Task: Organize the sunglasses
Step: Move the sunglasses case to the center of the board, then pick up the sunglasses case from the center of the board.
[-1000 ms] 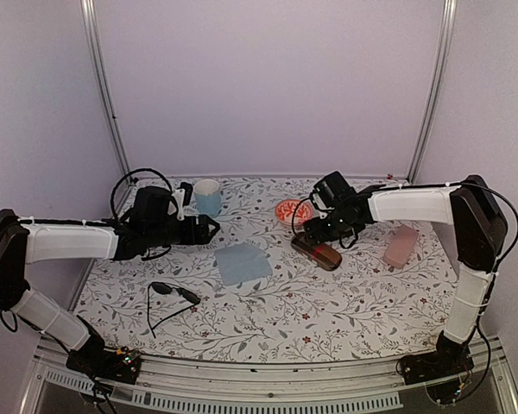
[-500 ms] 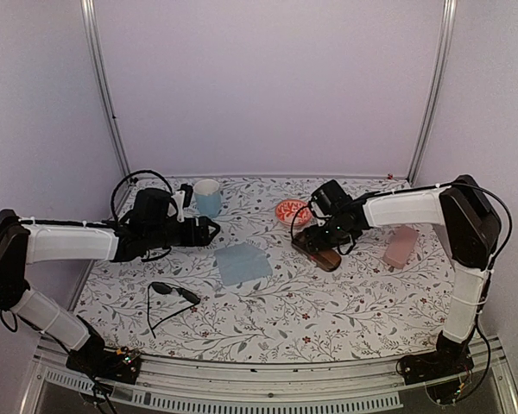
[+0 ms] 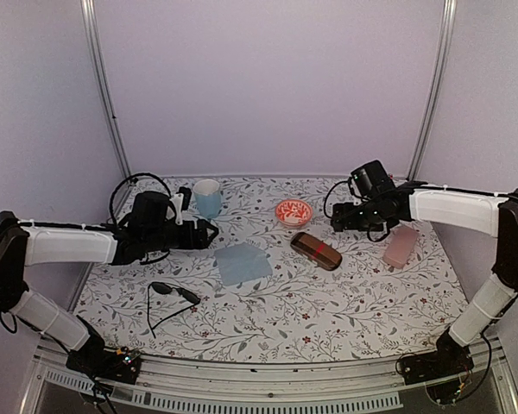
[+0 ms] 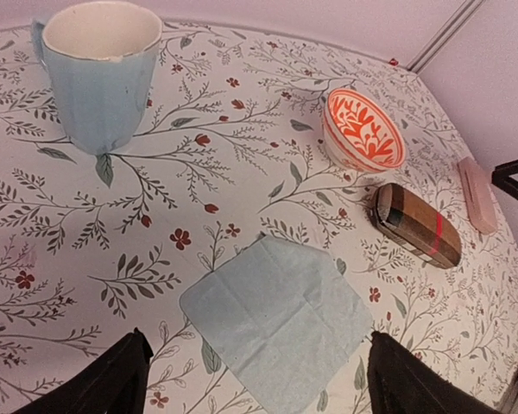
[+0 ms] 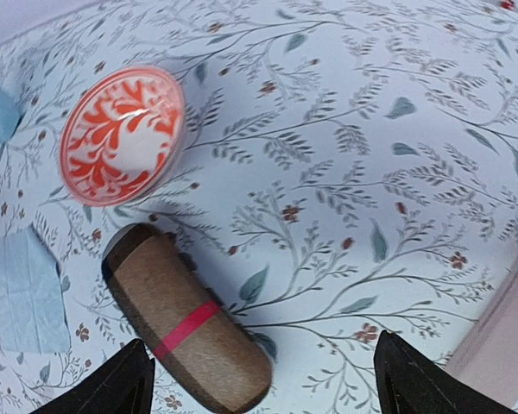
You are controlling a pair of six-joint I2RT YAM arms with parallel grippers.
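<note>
Sunglasses (image 3: pixel 174 292) in the overhead view alone, outside both wrist views; left pincer (image 3: pixel 212 230) and right pincer (image 3: pixel 337 219) agape, empty

a booth of plain pale lilac walls closes the scene in: a back wall (image 3: pixel 268 86), a left wall (image 3: pixel 34 103) and a right wall (image 3: pixel 501 86), all smooth and matte. two slim silvery metal posts stand at the back corners, the left post (image 3: pixel 104 86) and the right post (image 3: pixel 433 86), splaying outward toward the top in the overhead view. the table (image 3: pixel 268 341) wears a white cloth (image 3: pixel 345 302) printed with grey-green leafy sprigs and small red flowers. along its near edge runs a ribbed metal rail (image 3: pixel 268 384). the light is soft and even, leaving only faint shadows on the cloth.
</note>
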